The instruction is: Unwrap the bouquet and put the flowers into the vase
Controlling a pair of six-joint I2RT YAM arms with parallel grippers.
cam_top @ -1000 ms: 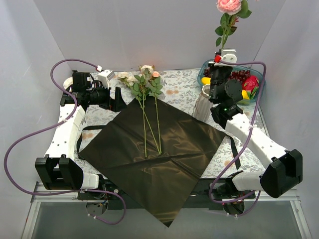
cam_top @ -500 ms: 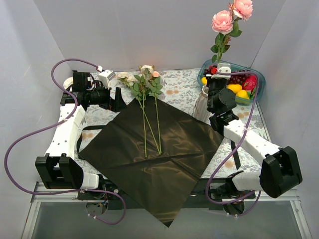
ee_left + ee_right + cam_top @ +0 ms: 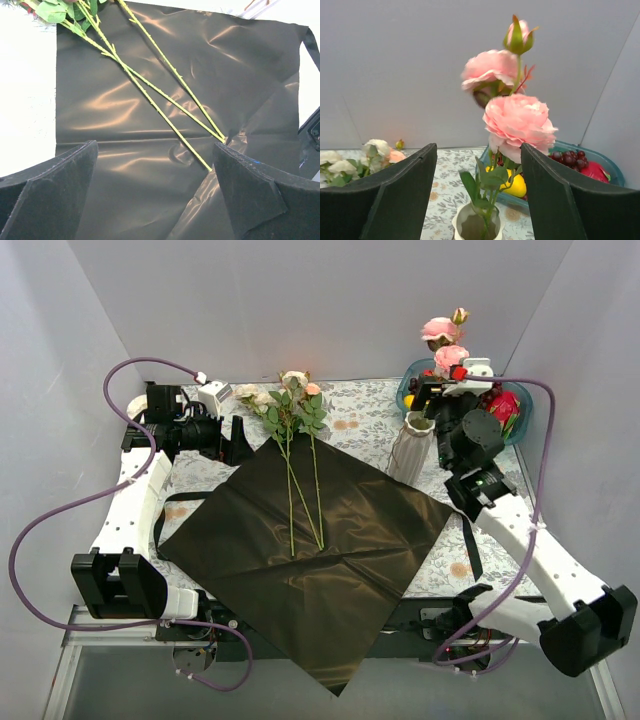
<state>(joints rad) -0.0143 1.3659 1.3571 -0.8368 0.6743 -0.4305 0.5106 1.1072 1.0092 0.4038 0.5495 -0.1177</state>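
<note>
The white ribbed vase (image 3: 410, 448) (image 3: 470, 227) stands at the back right of the table. A stem of pink roses (image 3: 447, 340) (image 3: 517, 120) stands in its mouth. My right gripper (image 3: 432, 400) (image 3: 479, 146) is open just above the rim, with the stem and leaves between its fingers and not pinched. Other flowers (image 3: 295, 405), cream and peach, lie with their long green stems (image 3: 165, 95) on the unfolded black wrapping paper (image 3: 330, 550) (image 3: 125, 100). My left gripper (image 3: 240, 440) (image 3: 155, 145) is open and empty near the paper's back corner.
A teal tray (image 3: 520, 415) (image 3: 600, 160) of fruit sits right behind the vase. A black ribbon (image 3: 168, 508) lies under the paper's left edge, with another strip (image 3: 470, 540) at its right. Grey walls close in the floral tablecloth (image 3: 360, 420).
My right arm has lowered the pink roses into the vase, and its gripper has gone from shut on the stem to open. The left arm has not moved.
</note>
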